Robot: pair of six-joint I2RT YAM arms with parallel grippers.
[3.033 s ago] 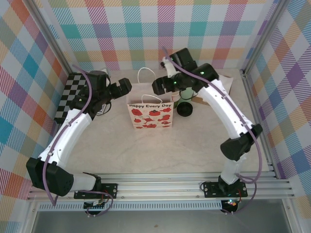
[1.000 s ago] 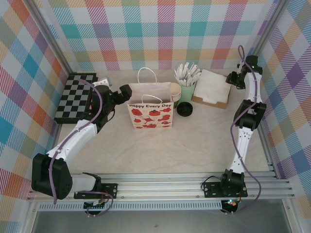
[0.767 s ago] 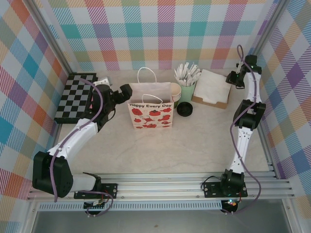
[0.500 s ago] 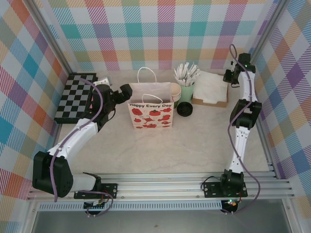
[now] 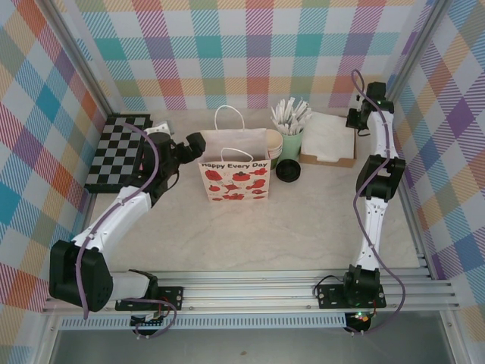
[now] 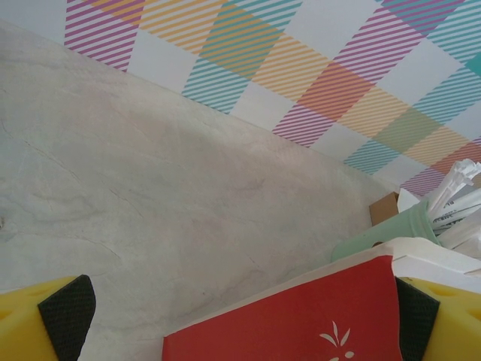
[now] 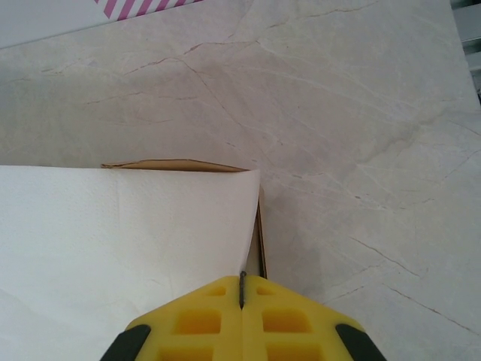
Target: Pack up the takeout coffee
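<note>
Black-and-white checkered board [image 5: 117, 152]: far left. Left gripper [image 5: 195, 144]: jaws wide apart, red side of the white printed paper bag [image 5: 235, 178] between them. Paper coffee cup with round black lid [image 5: 288, 171]: on the table, just right of the bag. Right gripper [image 7: 242, 289]: jaws pressed together, at a corner of the white napkin stack [image 7: 113, 241].

Black-lidded cup [image 5: 288, 171], checkered board [image 5: 119, 152]

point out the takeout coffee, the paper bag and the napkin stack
takeout coffee [image 5: 288, 171]: top external view, its black lid
paper bag [image 5: 235, 182]: top external view, printed front face
napkin stack [image 5: 331, 133]: top external view, top white napkin
</note>
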